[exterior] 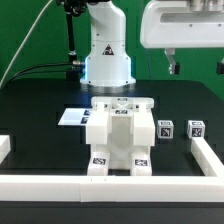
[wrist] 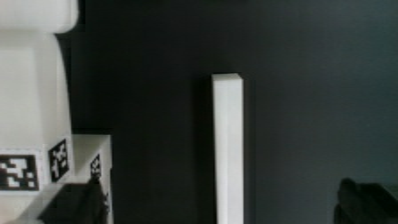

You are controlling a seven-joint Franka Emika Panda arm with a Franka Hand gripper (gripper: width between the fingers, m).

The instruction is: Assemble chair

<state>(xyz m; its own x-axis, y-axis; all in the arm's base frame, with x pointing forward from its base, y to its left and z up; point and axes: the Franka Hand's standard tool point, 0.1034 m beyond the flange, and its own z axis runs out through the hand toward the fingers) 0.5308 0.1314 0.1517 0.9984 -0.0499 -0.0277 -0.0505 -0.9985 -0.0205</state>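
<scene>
Fingers [exterior: 172, 68] of your gripper [exterior: 196, 68] are hanging spread wide, gripping nothing. The chair's stacked parts [exterior: 120, 135] are sitting toward the exterior view's left of them. One small cube [exterior: 167, 130] and a second cube [exterior: 196, 130] are lying nearer, almost underneath.

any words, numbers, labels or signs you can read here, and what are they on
No readable words or numbers anywhere.
Chair parts and cubes: black-and-white square tags, patterns only, no letters.
Arm base: small dark mark, too blurred to read.
Marker board: tags too small to make out.
</scene>
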